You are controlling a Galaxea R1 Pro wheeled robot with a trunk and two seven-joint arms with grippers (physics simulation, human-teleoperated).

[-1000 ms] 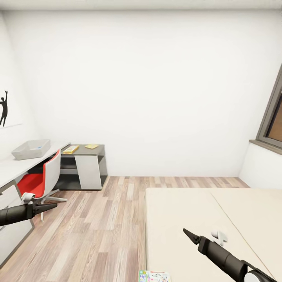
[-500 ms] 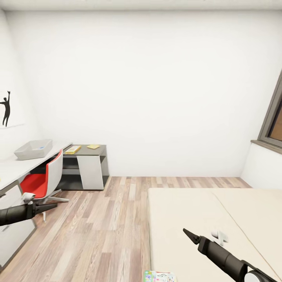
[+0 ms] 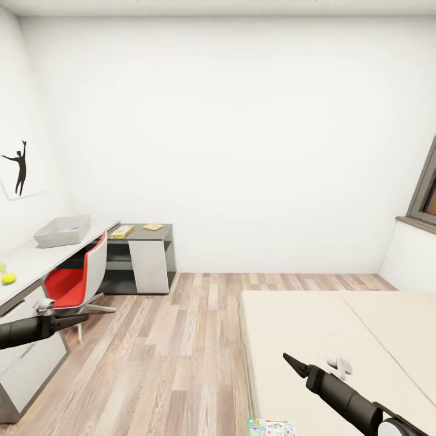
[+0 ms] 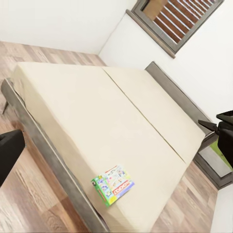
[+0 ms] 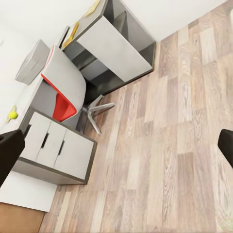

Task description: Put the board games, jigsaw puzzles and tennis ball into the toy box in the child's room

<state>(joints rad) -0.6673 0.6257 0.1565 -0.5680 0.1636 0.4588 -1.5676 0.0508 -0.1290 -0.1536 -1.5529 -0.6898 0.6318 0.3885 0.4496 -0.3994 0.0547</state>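
Both hands hang empty over floor and bed.

Right hand (image 3: 293,363) over the beige bed (image 3: 315,339) and left hand (image 3: 79,318) near the red chair (image 3: 66,281) each show fingers wide apart in the wrist views. By size: bed, L-shaped table (image 3: 36,260), grey toy box (image 3: 62,231) on it, a board game (image 4: 113,184) at the mattress edge, a puzzle (image 3: 152,227) on the dark wing, the tennis ball (image 3: 8,278).
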